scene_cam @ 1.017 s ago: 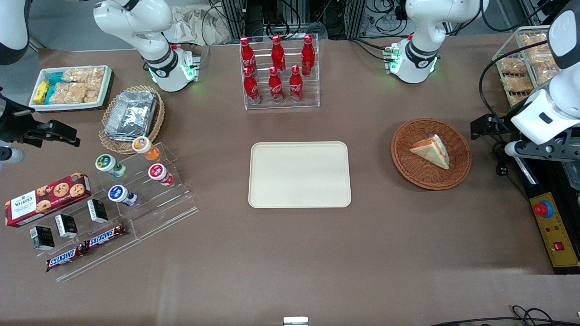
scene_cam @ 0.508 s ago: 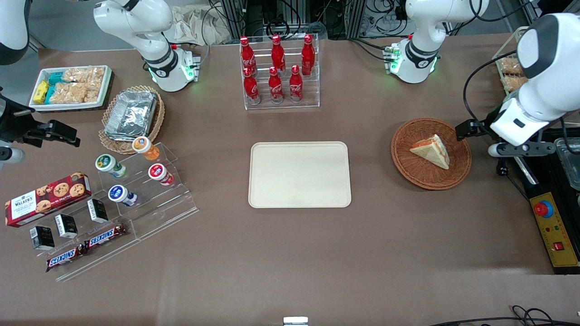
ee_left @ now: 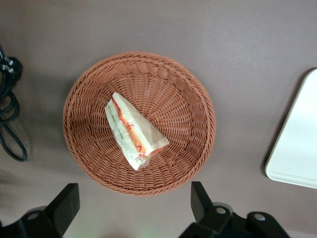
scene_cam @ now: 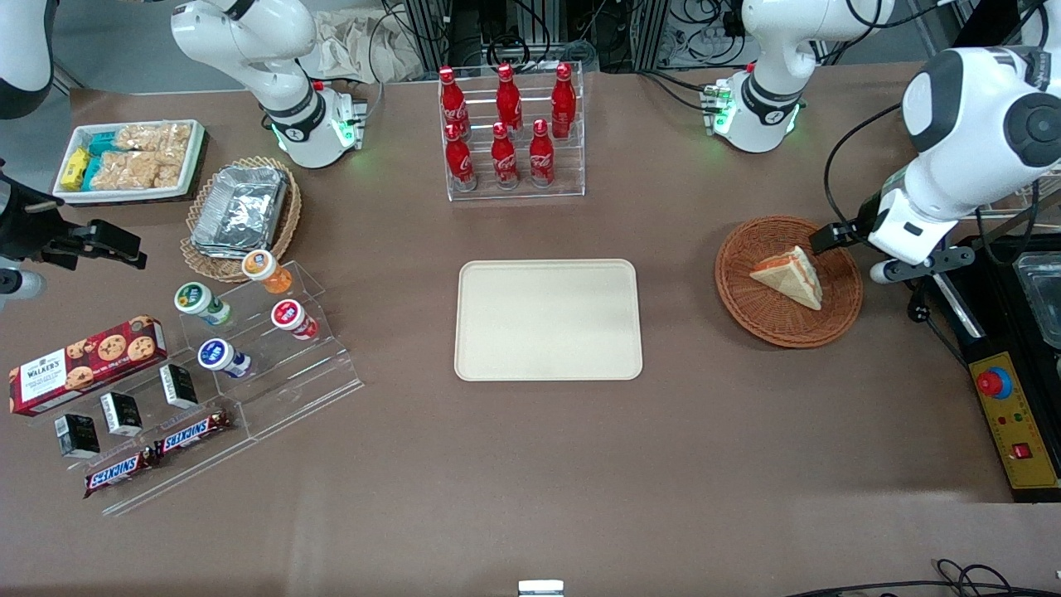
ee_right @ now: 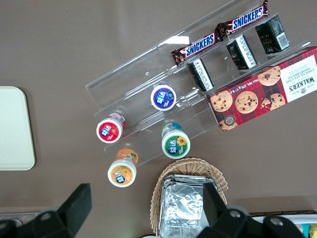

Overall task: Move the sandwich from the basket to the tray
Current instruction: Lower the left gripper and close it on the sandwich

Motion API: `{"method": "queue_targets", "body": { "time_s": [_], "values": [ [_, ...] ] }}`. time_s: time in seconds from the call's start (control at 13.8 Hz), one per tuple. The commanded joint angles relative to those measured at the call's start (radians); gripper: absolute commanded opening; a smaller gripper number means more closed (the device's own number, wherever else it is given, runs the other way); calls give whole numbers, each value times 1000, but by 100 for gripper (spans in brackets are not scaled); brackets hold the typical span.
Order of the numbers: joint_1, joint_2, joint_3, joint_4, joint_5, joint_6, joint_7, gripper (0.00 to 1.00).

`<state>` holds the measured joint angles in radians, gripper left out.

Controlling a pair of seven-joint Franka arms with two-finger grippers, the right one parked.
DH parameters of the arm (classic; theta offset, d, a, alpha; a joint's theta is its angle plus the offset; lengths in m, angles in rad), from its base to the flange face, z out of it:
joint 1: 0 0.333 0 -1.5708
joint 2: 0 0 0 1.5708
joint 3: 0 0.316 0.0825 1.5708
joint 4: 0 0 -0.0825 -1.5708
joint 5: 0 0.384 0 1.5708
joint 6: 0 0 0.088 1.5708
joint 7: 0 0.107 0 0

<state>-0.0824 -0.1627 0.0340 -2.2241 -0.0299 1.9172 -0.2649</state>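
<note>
Sandwich (scene_cam: 789, 275) is seen lying on its side in the basket (scene_cam: 758, 315), roughly central, with its filling edge turned upward. The flat pose is judged to suit a grasp from above across the bread faces.

The end effector (ee_left: 133, 210) is held above the basket's rim toward the working arm's end of the desk, not yet over the sandwich. Its fingers (ee_left: 63, 206) are spread wide, with nothing between them, and the sandwich is framed between them in the wrist view; the wide opening is judged to be kept ready for straddling the wedge.

The tray (scene_cam: 548, 319) lies bare on the desk (scene_cam: 530, 464), well apart from the basket, at about 9 o'clock from it in the front view. The brown surface between the two carries nothing, so a lifted carry appears unobstructed.

A rack of red bottles (scene_cam: 506, 133) stands at about 12 o'clock from the tray, farther from the front camera. A clear stand with small tubs (scene_cam: 240, 319) and a tan basket of foil containers (scene_cam: 240, 211) lie toward the parked arm's end. None of these stands in the path; the basket's raised rim is the only thing to be cleared.
</note>
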Motion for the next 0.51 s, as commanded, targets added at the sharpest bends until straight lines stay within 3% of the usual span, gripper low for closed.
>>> {"method": "queue_targets", "body": {
  "time_s": [0.0, 0.44],
  "values": [
    [4, -29, 1, -100, -18, 83, -92, 100],
    [32, 25, 6, -216, -107, 259, -353, 100]
  ]
}}
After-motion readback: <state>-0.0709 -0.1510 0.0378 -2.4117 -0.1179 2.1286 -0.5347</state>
